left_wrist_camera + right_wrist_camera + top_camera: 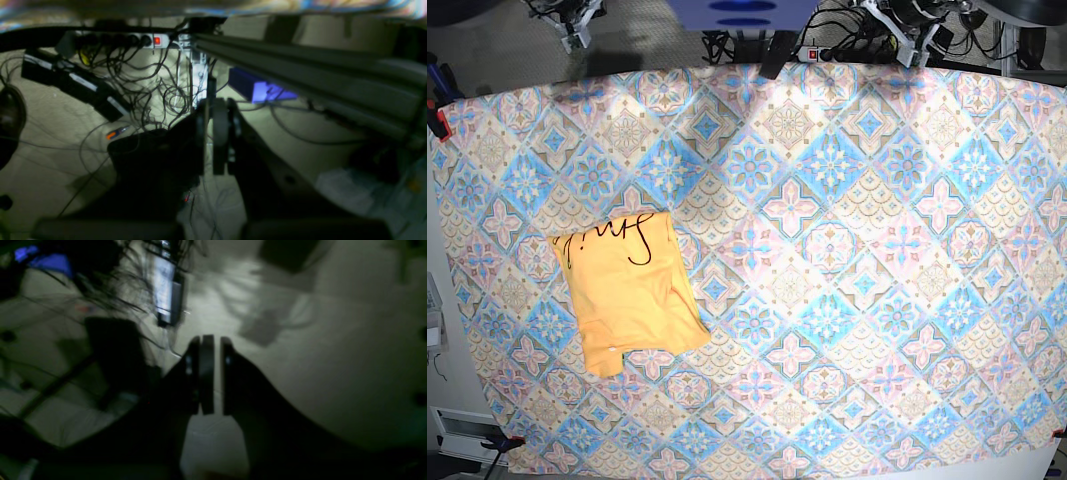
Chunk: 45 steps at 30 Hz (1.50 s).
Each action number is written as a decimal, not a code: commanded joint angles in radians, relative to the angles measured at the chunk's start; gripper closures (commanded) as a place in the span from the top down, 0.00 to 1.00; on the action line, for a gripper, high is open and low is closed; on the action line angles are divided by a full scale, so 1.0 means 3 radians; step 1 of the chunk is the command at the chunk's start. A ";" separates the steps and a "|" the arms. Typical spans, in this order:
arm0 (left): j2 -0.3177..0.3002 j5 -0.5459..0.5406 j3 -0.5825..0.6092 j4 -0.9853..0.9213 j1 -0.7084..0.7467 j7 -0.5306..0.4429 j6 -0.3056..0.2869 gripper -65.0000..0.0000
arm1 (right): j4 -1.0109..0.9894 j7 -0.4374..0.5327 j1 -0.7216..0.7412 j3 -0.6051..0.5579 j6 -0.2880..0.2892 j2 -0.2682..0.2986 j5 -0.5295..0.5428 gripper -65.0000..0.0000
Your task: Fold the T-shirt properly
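While the patterned tablecloth [847, 250] covers the table, the folded T-shirt [627, 290] lies on its left part in the base view, script uppermost. Both the left gripper [218, 136] and right gripper [210, 373] hang above table height, jaws together, holding nothing.

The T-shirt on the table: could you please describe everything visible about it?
The T-shirt is yellow-orange soft fabric, folded into a compact, roughly rectangular bundle that sits slightly askew. Black cursive script shows along its upper edge, partly cut off by the fold. It lies flat on the patterned tablecloth, left of centre in the base view. Nothing else touches it.
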 commanded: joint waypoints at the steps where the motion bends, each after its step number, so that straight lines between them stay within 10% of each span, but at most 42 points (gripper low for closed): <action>1: -0.0007 0.0011 0.0090 -0.0085 -0.0003 -0.0060 -0.0021 0.03 | -0.0101 0.0099 -0.0034 0.0014 0.0020 0.0025 0.0011 0.05; 15: -0.0023 0.0175 0.0730 -0.1405 -0.0637 -0.0592 -0.0021 0.03 | -0.1651 0.0902 0.0544 -0.0190 0.0009 -0.0005 0.0006 0.05; 30: -0.0038 0.0589 0.1548 -0.3282 -0.1501 -0.1554 -0.0021 0.04 | -0.3988 0.2769 0.1450 -0.0226 0.0009 -0.0179 0.0006 0.05; 40: 0.0126 0.0584 0.1957 -0.4325 -0.2125 -0.2075 -0.0016 0.04 | -0.4055 0.2928 0.1521 -0.0231 -0.0016 -0.0476 0.0001 0.05; 45: 0.0126 0.0589 0.1957 -0.4330 -0.2135 -0.2075 -0.0016 0.04 | -0.4050 0.2938 0.1542 -0.0236 -0.0538 -0.0547 -0.0004 0.06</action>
